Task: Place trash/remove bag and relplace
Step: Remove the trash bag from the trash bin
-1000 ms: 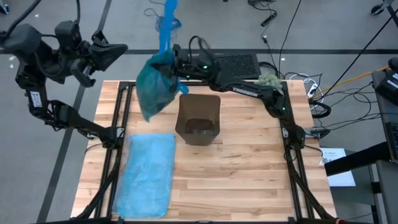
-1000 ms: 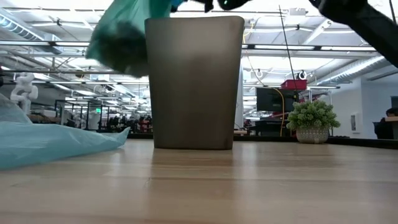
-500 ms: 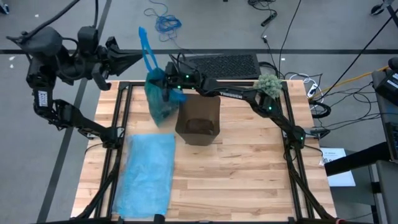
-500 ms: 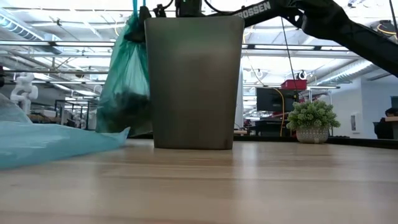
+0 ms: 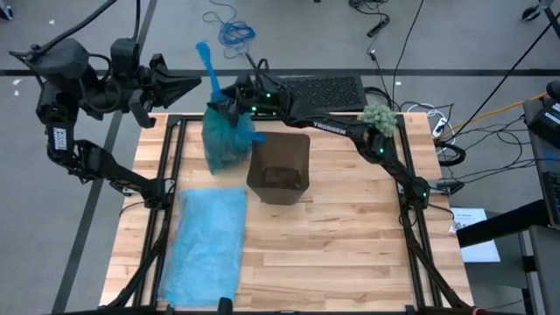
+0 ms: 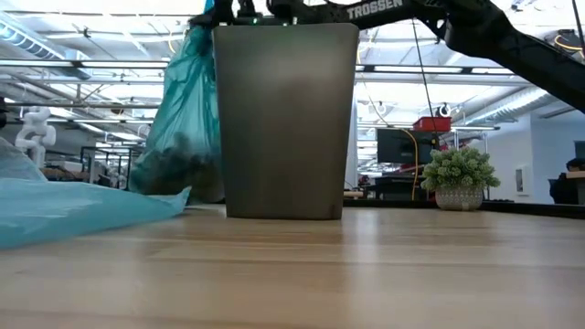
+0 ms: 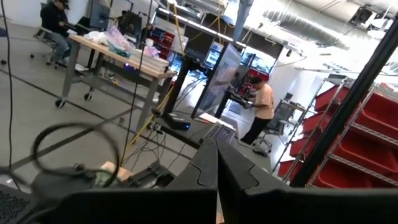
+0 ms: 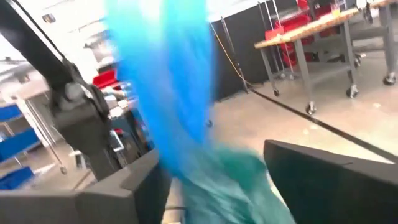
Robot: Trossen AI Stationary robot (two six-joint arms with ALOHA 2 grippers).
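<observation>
A full teal bag point(image 5: 225, 138) stands on the table's far left part, just left of the brown bin point(image 5: 280, 166). A dark mass of trash point(image 6: 178, 164) shows through its lower half. Its blue neck point(image 5: 208, 66) sticks up past my right gripper point(image 5: 233, 102). That gripper is open, with one finger on each side of the neck point(image 8: 168, 93). A flat blue bag point(image 5: 210, 245) lies spread on the near left of the table. My left gripper point(image 5: 186, 86) is shut and empty, raised beyond the table's far left corner. My right gripper comes at the bag level from the table's right, and its fingers point(image 8: 134, 183) stand wide apart around the bag's gathered neck point(image 8: 186, 143). The blurred neck runs close by one finger. I cannot tell whether it touches.
A grey-green potted plant sits at the far right corner, where it also shows in the low view point(image 6: 459, 178). A black mat point(image 5: 324, 90) lies beyond the far edge. The table's near right half is bare wood point(image 5: 350, 254).
My right gripper has gone down and a little toward the table's near edge with the full bag. The bag hung lifted and swinging a second ago. Now its bottom is down at the table beside the bin, and its neck points up.
</observation>
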